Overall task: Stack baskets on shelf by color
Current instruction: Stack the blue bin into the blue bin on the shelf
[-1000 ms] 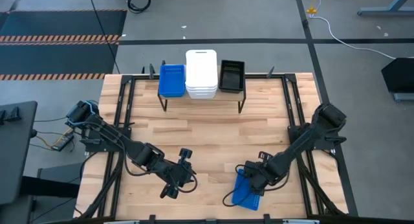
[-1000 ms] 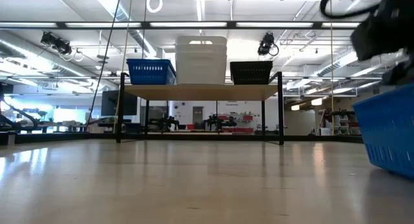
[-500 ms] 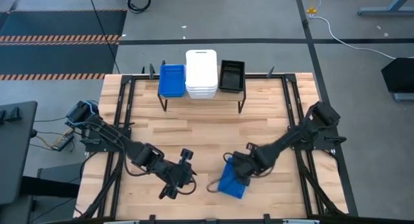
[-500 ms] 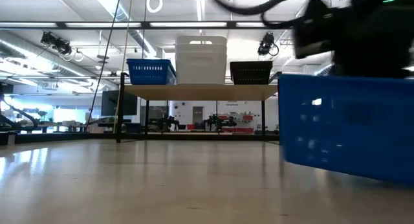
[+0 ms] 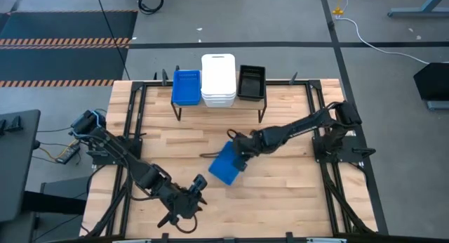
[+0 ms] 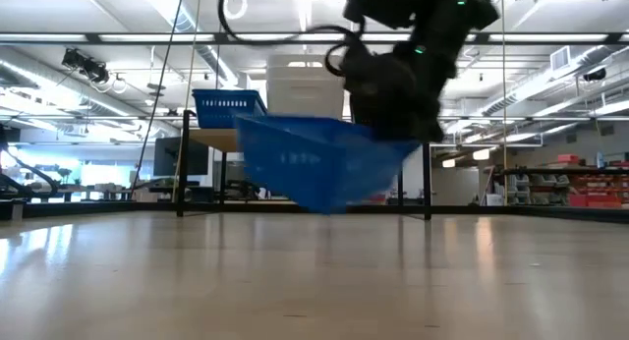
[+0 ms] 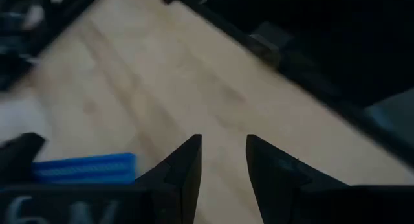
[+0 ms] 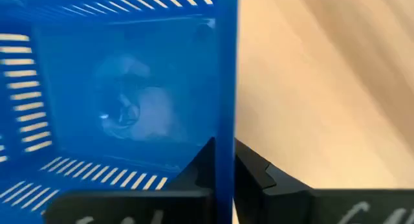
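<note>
Blue wall in the right fingers: the right gripper (image 8: 224, 169) had its two dark fingers (image 8: 259, 175) pinched on the thin side wall of a blue basket (image 5: 226, 163), one finger inside the wall and one outside.
Held basket: it hung tilted, clear of the counter (image 5: 280, 194), near the middle of the wooden top and in front of the shelf (image 5: 219, 104); in the low view the blue basket (image 6: 314, 163) showed lifted above the surface, with the dark gripper above and behind it.
Right arm: it reached from the right side of the counter across toward the centre, wrist at the basket's upper right corner in the high view.
Left fingers: the left gripper (image 7: 223, 166) had its fingers (image 7: 187, 169) apart by a narrow gap, with nothing between them and bare wood beyond.
Left arm: it lay low at the front left of the counter, its gripper (image 5: 186, 204) well apart from the held basket.
Shelf load: a blue basket on shelf (image 5: 186, 87) at the left, a white stack (image 5: 218, 80) in the middle touching it, and a black basket (image 5: 252, 82) at the right.
Low view of shelf: the blue basket on the shelf and the white stack showed behind the held one; the black one was mostly hidden by the gripper.
</note>
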Controlling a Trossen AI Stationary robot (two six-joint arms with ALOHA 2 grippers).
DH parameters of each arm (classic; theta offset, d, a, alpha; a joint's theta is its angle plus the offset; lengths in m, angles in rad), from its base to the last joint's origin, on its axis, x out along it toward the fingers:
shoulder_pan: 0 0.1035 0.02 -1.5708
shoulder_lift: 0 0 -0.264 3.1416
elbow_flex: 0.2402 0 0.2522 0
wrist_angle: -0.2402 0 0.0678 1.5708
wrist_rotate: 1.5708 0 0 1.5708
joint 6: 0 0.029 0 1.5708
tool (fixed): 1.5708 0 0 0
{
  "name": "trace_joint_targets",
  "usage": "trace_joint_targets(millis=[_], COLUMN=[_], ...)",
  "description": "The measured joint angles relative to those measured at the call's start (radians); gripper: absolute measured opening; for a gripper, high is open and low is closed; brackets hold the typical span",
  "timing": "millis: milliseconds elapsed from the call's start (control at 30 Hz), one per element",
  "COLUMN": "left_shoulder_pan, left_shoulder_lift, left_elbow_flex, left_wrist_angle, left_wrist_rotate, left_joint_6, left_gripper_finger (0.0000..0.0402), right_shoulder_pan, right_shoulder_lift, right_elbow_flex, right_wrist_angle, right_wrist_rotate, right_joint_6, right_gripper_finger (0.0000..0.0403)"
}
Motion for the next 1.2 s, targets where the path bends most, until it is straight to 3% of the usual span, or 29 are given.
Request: trace_joint_targets(millis=[100, 200, 367, 467, 800, 1000, 1200], left_shoulder_pan=[0.001, 0.017, 0.071, 0.104, 0.144, 0.166, 0.166], left_shoulder_lift=[0.0, 0.0, 0.0, 0.001, 0.089, 0.188, 0.198], left_elbow_flex=[0.0, 0.0, 0.0, 0.0, 0.002, 0.002, 0.0], left_wrist_angle=[-0.008, -0.047, -0.124, -0.143, -0.174, -0.174, -0.182], left_wrist_rotate=[-0.114, -0.188, -0.188, -0.127, -0.073, -0.156, -0.243], left_joint_6=[0.075, 0.13, 0.121, 0.077, 0.018, 0.026, 0.027], left_gripper_finger=[0.0128, 0.0128, 0.0128, 0.0131, 0.0176, 0.0193, 0.0189], right_shoulder_pan=[-0.026, -0.034, -0.035, -0.035, -0.037, -0.037, -0.028], right_shoulder_lift=[0.0, 0.0, 0.0, 0.0, 0.0, 0.0, 0.0], right_elbow_flex=[0.0, 0.001, 0.001, 0.001, 0.001, 0.001, 0.001], right_wrist_angle=[0.14, 0.22, 0.221, 0.207, 0.213, 0.216, 0.212], right_wrist_rotate=[-0.111, -0.145, -0.16, -0.16, -0.138, -0.134, -0.133], right_joint_6=[-0.045, -0.055, -0.079, -0.076, -0.076, -0.078, -0.08], right_gripper_finger=[0.0038, 0.0036, 0.0025, 0.002, 0.0021, 0.0019, 0.002])
